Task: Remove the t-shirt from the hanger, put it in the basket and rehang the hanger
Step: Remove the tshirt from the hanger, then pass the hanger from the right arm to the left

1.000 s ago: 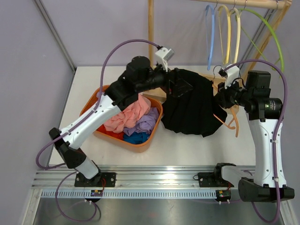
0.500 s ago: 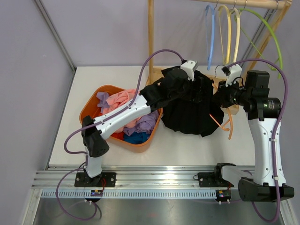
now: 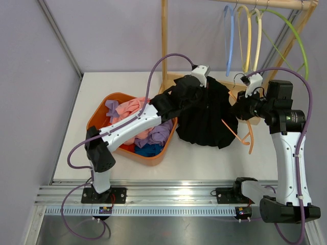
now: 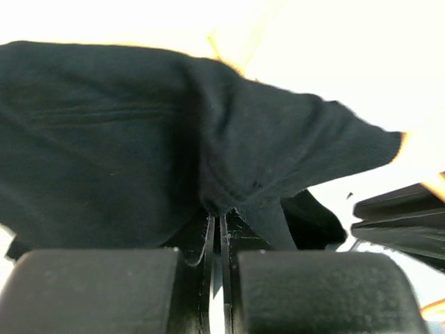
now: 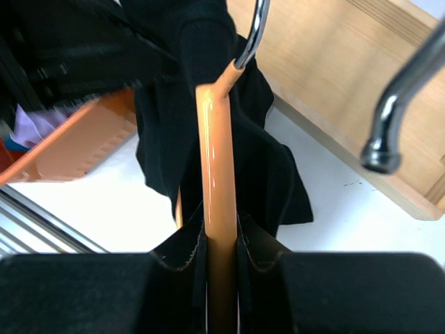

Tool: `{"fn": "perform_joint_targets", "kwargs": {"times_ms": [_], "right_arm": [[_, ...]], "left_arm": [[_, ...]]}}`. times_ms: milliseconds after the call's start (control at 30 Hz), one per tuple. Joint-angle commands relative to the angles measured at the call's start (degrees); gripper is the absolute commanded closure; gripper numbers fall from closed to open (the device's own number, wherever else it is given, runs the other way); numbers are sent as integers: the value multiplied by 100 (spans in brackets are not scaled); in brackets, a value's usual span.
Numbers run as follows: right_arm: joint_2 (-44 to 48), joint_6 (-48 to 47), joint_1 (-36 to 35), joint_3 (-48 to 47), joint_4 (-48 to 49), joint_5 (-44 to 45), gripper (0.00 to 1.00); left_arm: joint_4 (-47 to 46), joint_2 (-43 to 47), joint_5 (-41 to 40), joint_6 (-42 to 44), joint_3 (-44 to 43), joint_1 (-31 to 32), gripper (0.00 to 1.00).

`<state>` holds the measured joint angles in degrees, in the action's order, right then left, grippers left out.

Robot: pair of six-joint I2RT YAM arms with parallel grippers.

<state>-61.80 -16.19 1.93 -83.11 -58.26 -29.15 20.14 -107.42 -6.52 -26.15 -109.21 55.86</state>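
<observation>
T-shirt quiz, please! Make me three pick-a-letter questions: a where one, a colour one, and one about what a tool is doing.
1. The orange basket sits: A left of the black t-shirt; B right of it; C on top of it.
2. The right tool's hanger is: A blue; B orange; C green.
3. The left tool is: A wide open; B shut on the t-shirt; C holding a hanger.
Answers: 1 A, seen from the top view; 2 B, orange bar in its grip; 3 B, black cloth pinched.
</observation>
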Motion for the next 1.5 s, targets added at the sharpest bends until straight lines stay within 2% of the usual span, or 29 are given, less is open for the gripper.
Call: {"fn": "perform_joint_targets", "kwargs": {"times_ms": [0,200,333,600,667,800,867,933,967,1000,1033,1133,1267,1333,1367,1433,1467], "right_arm": [[265,-611,17,-56,149,-12,100],[493,-1263,9,260,-176,14,100],[660,-1510,17,436,-247,251,100],[1135,-1055,18,-99,341,313,100],[1135,-966,18,-318,455,313,100],[986,-799,18,-399,482,164,100],[881,-790,18,-338,508,102,100],[793,-798,18,-363,509,50,100],[705,-842,18,-399,474,41,100],[644,-886,18,-434,456,32,100],[599,-930,18,-495,430,32,100],[468,-1114,18,-548,368,6,100],[283,-1684,18,-636,0,-301,100],[169,-1939,18,-688,-150,-538,100],[151,-2246,18,-698,-325,-800,100],[46,-2572,18,-785,-510,-1135,100],[10,-3044,18,-838,-850,-1555,100]], "left_arm": [[-441,783,-385,-21,539,-382,100],[-722,1424,-191,-513,1594,-1146,100],[-713,1539,-25,-742,1850,-1585,100],[-642,1268,625,-655,1947,-1797,100],[-643,1162,1169,-646,1869,-1789,100],[-1291,1083,2608,-488,1895,-1710,100],[-1424,1082,3067,-321,1825,-1561,98],[-1416,1161,3463,-137,1824,-1437,64],[-1399,1240,3543,-66,1876,-1420,52],[-1442,1510,3701,109,2060,-1393,44],[-1495,1678,3833,223,2227,-1402,30],[-1645,2522,4254,812,2834,-1411,17],[-1121,3340,4774,1645,3186,-1411,9],[-750,3682,4775,2007,3117,-1419,7],[-313,3797,4670,2252,3047,-1420,2],[15,4095,4274,3095,2932,-1446,1],[155,4201,4195,3412,2940,-1455,1]]}}
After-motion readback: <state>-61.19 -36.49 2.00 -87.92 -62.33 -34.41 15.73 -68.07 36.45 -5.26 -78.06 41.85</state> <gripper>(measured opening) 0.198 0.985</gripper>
